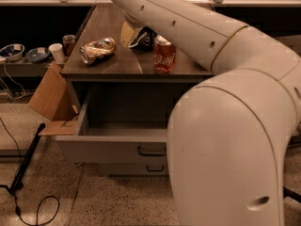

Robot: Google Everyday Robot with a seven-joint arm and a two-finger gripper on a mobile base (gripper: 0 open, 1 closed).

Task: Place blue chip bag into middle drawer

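The blue chip bag (145, 37) is a dark navy crumpled bag lying at the back middle of the brown cabinet top (113, 67), mostly hidden behind my arm. My gripper (131, 34) reaches down from the arm right at the bag's left side, touching or very close to it. The top drawer (108, 149) is pulled out below the top. Its box is open and looks empty, and its dark bar handle (151, 151) is on the front panel.
A crushed gold-brown can (98, 50) lies left of the bag. A red soda can (164, 55) stands just in front of it. My large arm (225, 126) covers the right side. A cardboard box (51, 98), a black pole and cables are at the left. The lower drawer (155, 168) is shut.
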